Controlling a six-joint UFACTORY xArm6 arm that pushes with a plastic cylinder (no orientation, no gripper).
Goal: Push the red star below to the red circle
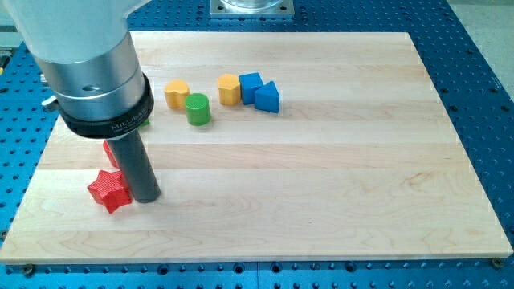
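The red star (109,190) lies near the view's bottom left of the wooden board. My tip (146,197) rests on the board right beside the star, touching its right side. A second red block (111,152), the red circle, sits just above the star and is mostly hidden behind the rod, so its shape cannot be made out.
Toward the view's top middle stand a yellow block (177,93), a green cylinder (197,108), another yellow block (230,88), a blue cube (250,86) and a blue triangular block (268,98). The board's left edge (32,181) is close to the star.
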